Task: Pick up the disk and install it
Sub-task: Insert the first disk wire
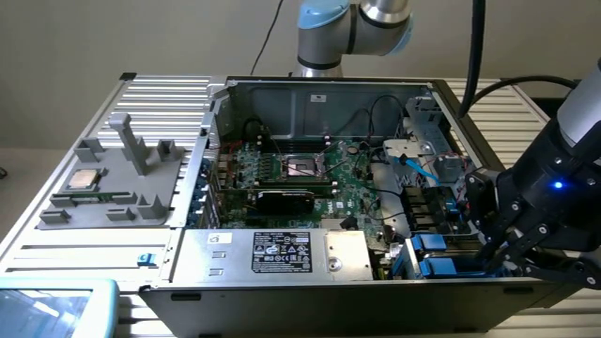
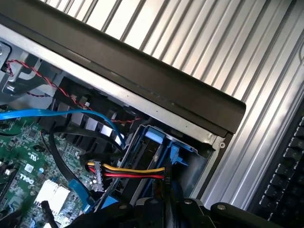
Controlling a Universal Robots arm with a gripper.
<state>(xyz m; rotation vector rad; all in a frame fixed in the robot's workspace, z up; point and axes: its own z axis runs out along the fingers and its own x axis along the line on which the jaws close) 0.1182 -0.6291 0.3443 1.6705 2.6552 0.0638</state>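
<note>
The jaws, drawn almost closed, stand low in the open steel computer case (image 1: 310,105) on the ribbed bench (image 1: 160,84), at the disk (image 2: 159,137) sitting in its blue plastic bracket in the corner bay, where the wrist view adds a red-yellow-black cable (image 2: 133,171) and "DELL" on the green board (image 2: 21,178).

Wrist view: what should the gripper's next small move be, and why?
Probably a short push deeper: the gripper is at the disk's blue bracket, already in the corner bay of the case; whether it is fully seated cannot be told.
</note>
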